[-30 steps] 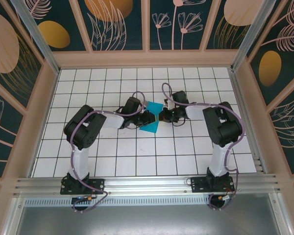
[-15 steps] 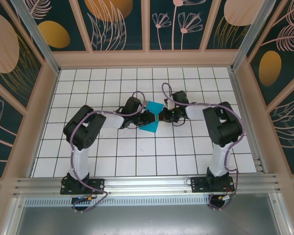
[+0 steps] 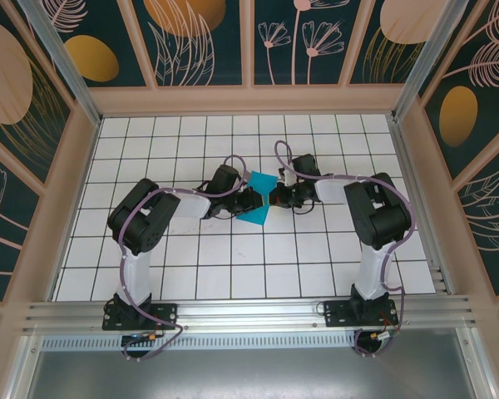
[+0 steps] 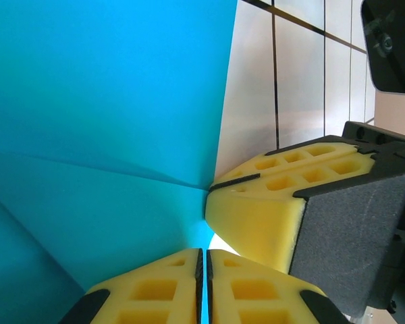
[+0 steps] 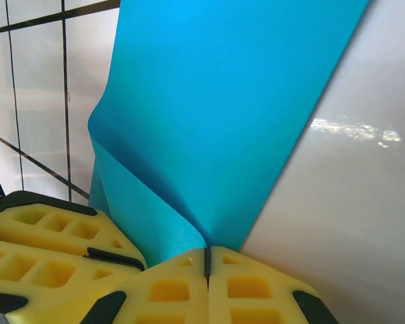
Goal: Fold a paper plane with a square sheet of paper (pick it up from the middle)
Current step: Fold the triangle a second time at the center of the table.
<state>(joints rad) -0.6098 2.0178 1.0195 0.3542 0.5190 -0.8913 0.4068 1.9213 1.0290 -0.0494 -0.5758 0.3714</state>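
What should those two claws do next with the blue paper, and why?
Probably press the paper sheet down against the table to flatten the fold. The right gripper is shut on it, the left gripper still slightly open, the two close together, and the bend between them looks soft and rounded, not yet creased.

The square sheet of paper (image 3: 254, 218) is plain teal-blue; the table (image 3: 233, 266) white, black-gridded; the twelve-o'clock wall (image 3: 208, 58) dark teal with peach flowers.
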